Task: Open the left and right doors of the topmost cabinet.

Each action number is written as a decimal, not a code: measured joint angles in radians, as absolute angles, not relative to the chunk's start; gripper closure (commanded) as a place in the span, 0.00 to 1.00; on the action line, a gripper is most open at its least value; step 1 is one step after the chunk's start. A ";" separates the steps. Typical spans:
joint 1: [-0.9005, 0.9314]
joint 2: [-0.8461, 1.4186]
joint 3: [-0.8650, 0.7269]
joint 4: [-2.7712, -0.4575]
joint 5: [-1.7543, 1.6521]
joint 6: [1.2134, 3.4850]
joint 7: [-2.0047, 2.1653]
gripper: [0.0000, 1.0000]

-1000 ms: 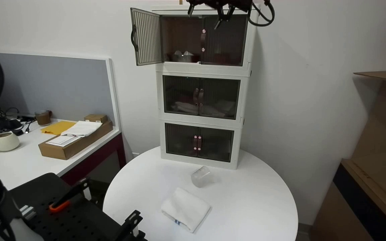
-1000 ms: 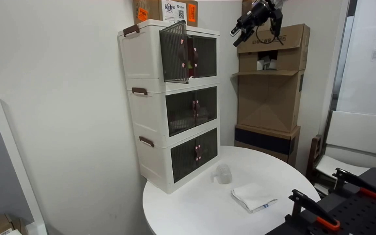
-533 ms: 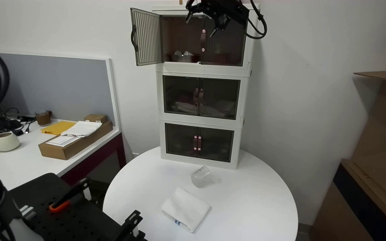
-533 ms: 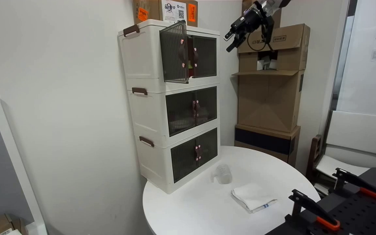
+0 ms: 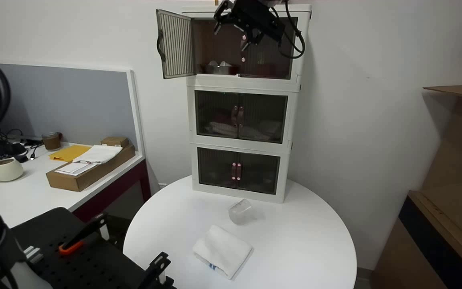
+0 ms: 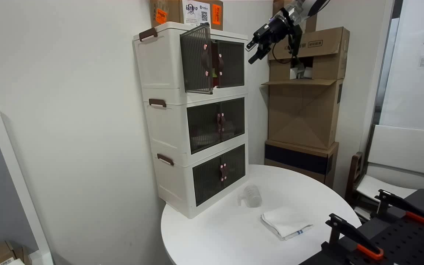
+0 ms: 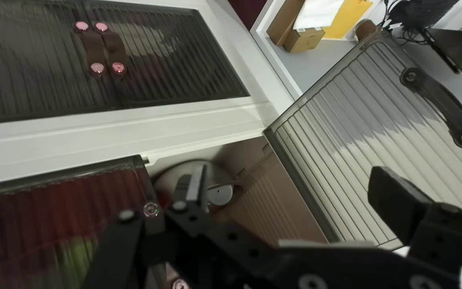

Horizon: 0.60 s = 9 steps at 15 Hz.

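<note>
I have a white stack [image 5: 243, 145] of three tiers standing on the round worktop [image 5: 303, 241], the topmost cabinet [image 6: 156, 59] at its head. That cabinet's left door [image 5: 177, 46] is swung outward and its right door [image 5: 273, 64] is closed, so I judge the task half done, with the right door next. That door lies ahead of the jaws and apart from them, its upright inner edge toward their right side; the exact depth I cannot tell. What shows of my arm [image 6: 296, 13] slopes down from high up toward the cabinet front, its end rolled so that the jaws spread aslant across that edge. They are parted wide, holding nothing, and in the wrist view their gap faces the uncovered left half. Smallest of all, the right door's handle [image 6: 220, 65] stands vertical, slightly lower than the jaws in both exterior views and just outside that gap, past one fingertip [image 7: 183, 188]. I expect to shift right before pressing in, or that finger may knock it.
</note>
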<state>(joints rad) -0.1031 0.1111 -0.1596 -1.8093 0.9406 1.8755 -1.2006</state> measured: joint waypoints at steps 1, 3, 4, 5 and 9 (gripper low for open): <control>-0.103 0.112 -0.151 -1.809 0.951 1.897 -1.217 0.00; -0.103 0.114 -0.138 -1.808 0.973 1.938 -1.258 0.00; -0.103 0.115 -0.135 -1.806 0.981 1.956 -1.283 0.00; -0.103 0.118 -0.133 -1.804 0.988 1.972 -1.306 0.00; -0.104 0.152 -0.126 -1.777 1.022 2.014 -1.390 0.00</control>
